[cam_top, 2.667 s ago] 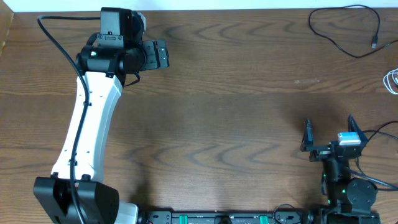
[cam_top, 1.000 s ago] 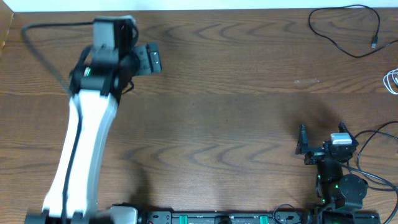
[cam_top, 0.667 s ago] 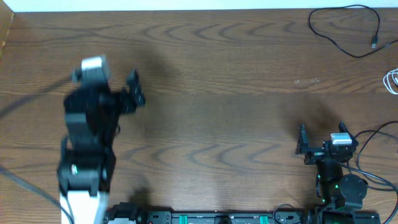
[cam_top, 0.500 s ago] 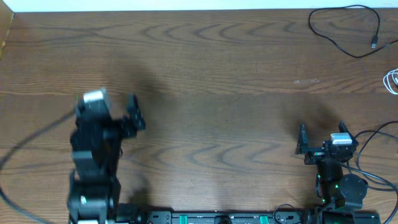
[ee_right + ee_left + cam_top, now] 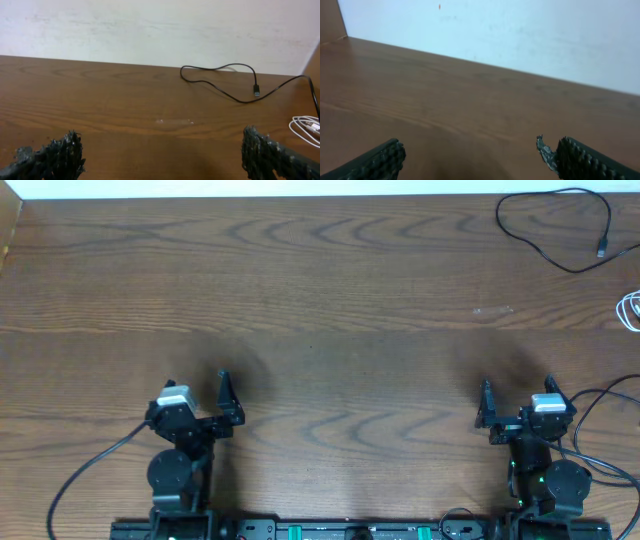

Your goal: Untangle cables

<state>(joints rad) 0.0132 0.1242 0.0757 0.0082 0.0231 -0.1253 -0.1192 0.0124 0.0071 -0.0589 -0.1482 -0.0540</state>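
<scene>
Left fingers (image 5: 379,161): spread wide, nothing between them, only bare desk (image 5: 320,300) ahead.
Right fingers (image 5: 55,157): spread just as wide and empty, facing the cables' corner.
Cables: the black cable (image 5: 240,101) lies in one open loop at the far right of the desk, its plug (image 5: 256,91) free. The white cable (image 5: 306,124) sits at the right edge, up against the black one.
Poor view: the white cable is cut off by the frame, so it may still be coiled on itself. Can't say for sure.
Step in hand: looks like the sorting is nearly done and both arms are parked. If the white coil needs opening, that is the right arm's job.
Doing it well: come down with the fingers wide, pinch a single strand rather than the bundle, and draw it away from the black loop so they don't cross.
Arms: both folded low at the near edge of the desk, wrists level and aimed at the far wall, with the left well apart from the cables.
</scene>
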